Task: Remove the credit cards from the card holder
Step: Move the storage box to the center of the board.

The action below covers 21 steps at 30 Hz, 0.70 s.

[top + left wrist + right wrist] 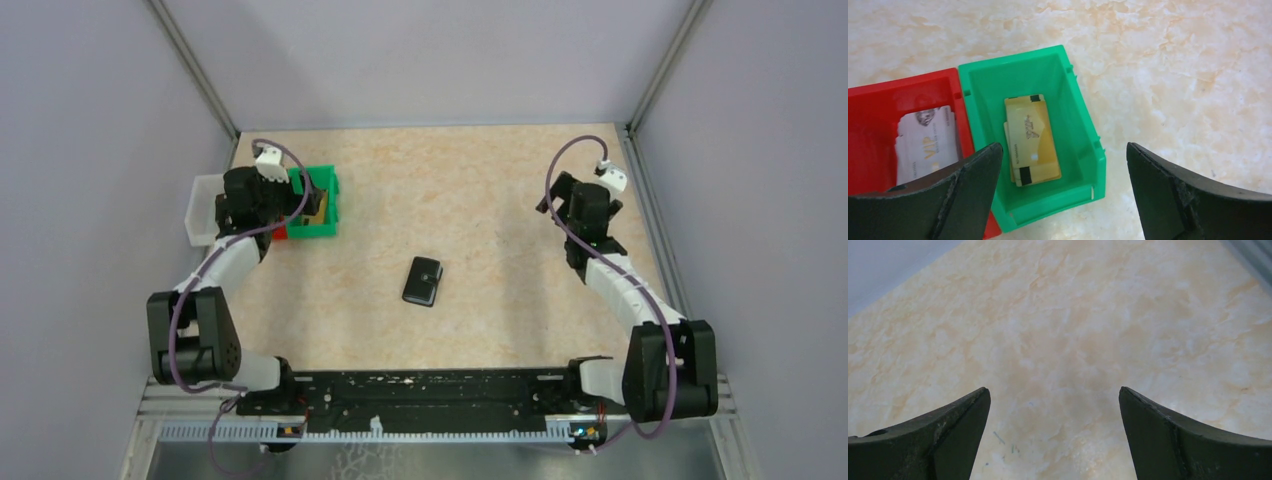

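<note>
- Marbled beige worktop (480, 180) between grey walls carries everything. At its left edge you see a white bin (200, 215), then a red bin (878, 100) and a green bin (1013, 57) that touch each other.
- Your left gripper (1062, 150) hangs above these two bins. Its jaws are spread wide and hold nothing.
- Under it, a silvery grey card (928, 142) lies flat in the red bin and gold cards (1032, 140) lie stacked in the green bin, so these are already out.
- The card holder (423, 281) lies alone in the middle of the worktop, a little toward the near edge and well apart from the bins. It looks folded shut with the strap on top, and you cannot tell if a card is inside.
- Its long axis runs from the far edge to the near edge, with the far end leaning slightly to the right.
- From the left gripper the holder lies to the right and nearer. From the right gripper it lies to the left and nearer. I judge both arms about equally far from it.
- Your right gripper (1054, 392) hangs by the right edge over bare worktop, jaws wide and holding nothing.
</note>
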Available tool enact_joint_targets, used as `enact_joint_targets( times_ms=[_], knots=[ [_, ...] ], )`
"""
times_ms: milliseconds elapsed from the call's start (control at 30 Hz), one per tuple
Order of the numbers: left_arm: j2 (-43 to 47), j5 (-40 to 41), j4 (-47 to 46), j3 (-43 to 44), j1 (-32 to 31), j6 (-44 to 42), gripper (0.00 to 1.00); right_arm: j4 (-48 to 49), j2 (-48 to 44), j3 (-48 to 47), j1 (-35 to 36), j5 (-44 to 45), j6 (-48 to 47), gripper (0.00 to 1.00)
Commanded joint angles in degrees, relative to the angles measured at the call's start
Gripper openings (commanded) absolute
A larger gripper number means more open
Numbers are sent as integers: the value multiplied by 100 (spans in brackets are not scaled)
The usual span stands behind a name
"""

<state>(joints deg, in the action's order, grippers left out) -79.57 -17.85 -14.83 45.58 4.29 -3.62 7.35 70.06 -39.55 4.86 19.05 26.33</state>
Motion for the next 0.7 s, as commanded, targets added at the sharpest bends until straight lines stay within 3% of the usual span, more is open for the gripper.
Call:
enact_joint_targets(
  times_ms=[0,167,333,667],
  knots=[
    [-621,-322,798,648,-113,605,99,-504,-2,-306,9,-1056,359,98],
    [-1287,6,962,1167,-338,694,99,-911,-21,-587,635,-583,-3,97],
    [-1675,125,879,1355,-591,713,89,-1181,22,-841,1277,-185,-148,89],
    [-2077,375,647,1457,-817,929,46,-1506,329,-1475,2104,160,-413,84]
  ],
)
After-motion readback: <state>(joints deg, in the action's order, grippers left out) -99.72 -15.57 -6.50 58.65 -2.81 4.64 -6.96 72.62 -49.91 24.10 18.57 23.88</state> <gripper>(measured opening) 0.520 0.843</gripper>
